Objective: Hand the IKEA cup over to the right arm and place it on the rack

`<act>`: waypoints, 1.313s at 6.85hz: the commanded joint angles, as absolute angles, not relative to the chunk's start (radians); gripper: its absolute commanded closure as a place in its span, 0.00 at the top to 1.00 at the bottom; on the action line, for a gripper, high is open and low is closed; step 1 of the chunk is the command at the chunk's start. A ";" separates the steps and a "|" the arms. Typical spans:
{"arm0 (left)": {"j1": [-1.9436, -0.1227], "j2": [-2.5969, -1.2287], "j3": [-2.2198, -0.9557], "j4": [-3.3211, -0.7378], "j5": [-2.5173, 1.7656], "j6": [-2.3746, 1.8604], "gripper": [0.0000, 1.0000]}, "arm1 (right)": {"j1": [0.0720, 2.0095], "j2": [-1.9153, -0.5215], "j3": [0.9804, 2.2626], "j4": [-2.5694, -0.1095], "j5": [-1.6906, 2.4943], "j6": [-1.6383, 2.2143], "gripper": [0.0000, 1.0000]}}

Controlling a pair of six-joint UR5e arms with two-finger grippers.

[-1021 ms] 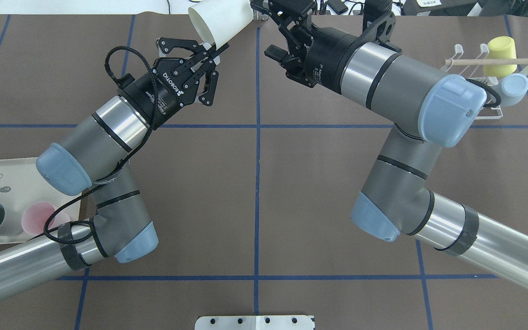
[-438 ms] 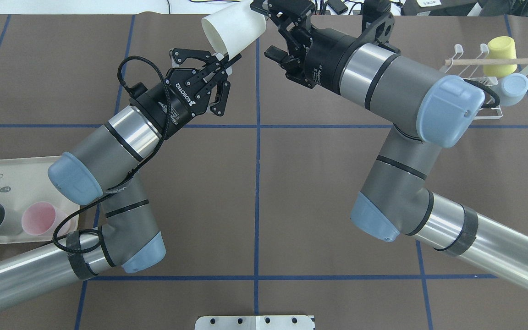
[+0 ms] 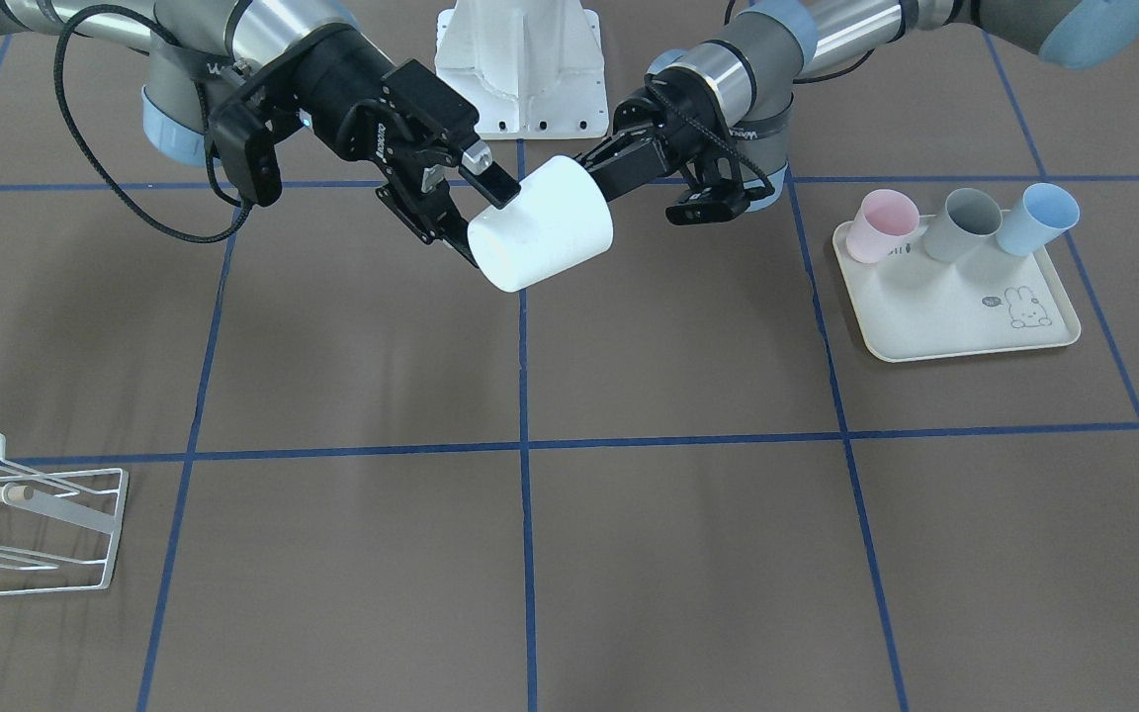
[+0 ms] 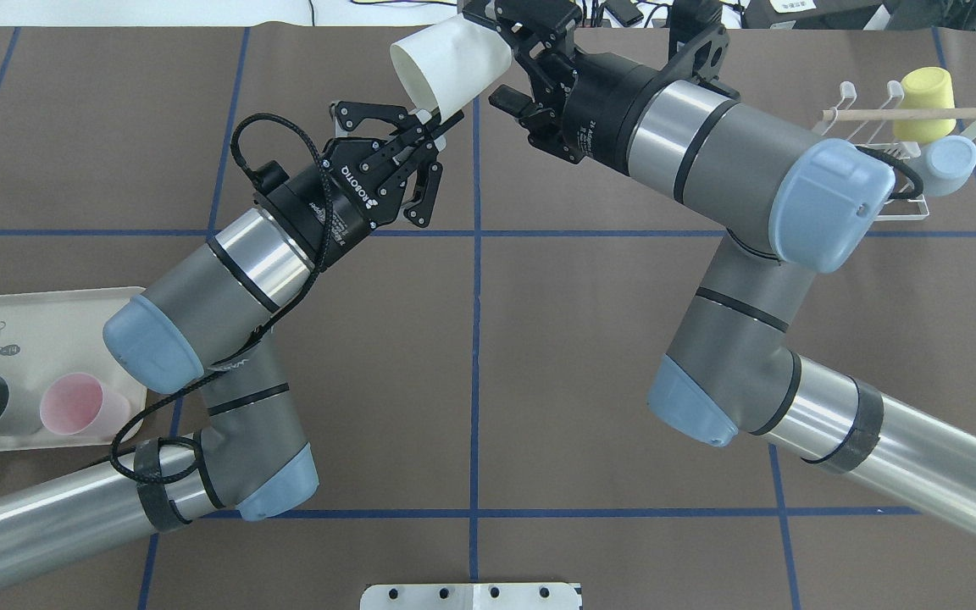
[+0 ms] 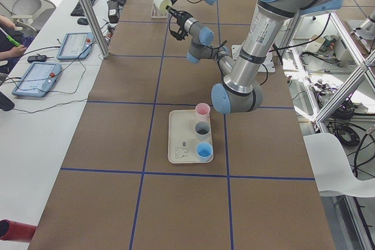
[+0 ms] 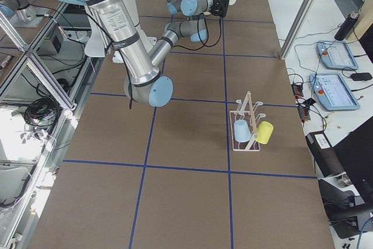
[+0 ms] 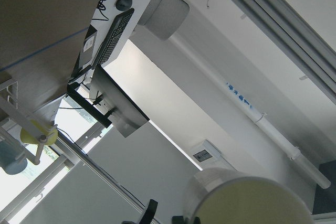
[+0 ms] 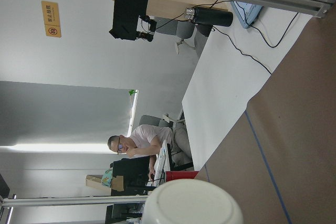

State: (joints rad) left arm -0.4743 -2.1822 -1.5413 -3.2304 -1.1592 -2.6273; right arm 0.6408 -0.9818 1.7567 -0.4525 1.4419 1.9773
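The white IKEA cup hangs in the air on its side above the table's far centre, also seen in the front view as the cup. My left gripper is shut on its rim, pinching the wall. My right gripper is open, with its fingers straddling the cup's closed base end; whether they touch it I cannot tell. The right wrist view shows the cup's base close in, and the left wrist view shows its mouth. The white wire rack stands at the far right.
The rack holds a yellow cup and a pale blue cup. A cream rabbit-print tray on my left carries a pink cup, a grey cup and a blue cup. A person sits at the desk beyond the table.
My left arm has carried the cup rightward, bringing its base between the right gripper's open fingers. The right arm has barely moved.
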 commanded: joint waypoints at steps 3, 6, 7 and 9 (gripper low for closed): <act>-0.454 -2.195 -1.546 -3.231 -1.146 -2.614 0.00 | 0.640 -0.982 1.753 -0.451 1.442 1.977 1.00; -0.446 -2.195 -1.548 -3.231 -1.144 -2.600 0.00 | 0.640 -0.982 1.753 -0.451 1.442 1.977 1.00; -0.440 -2.195 -1.548 -3.231 -1.144 -2.600 0.00 | 0.640 -0.982 1.753 -0.451 1.442 1.977 1.00; -0.439 -2.197 -1.548 -3.231 -1.143 -2.600 0.00 | 0.640 -0.979 1.753 -0.451 1.442 1.977 1.00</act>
State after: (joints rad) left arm -0.4400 -2.1962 -1.5477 -3.2306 -1.1439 -2.6006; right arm 0.6396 -0.9802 1.7534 -0.4510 1.4419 1.9773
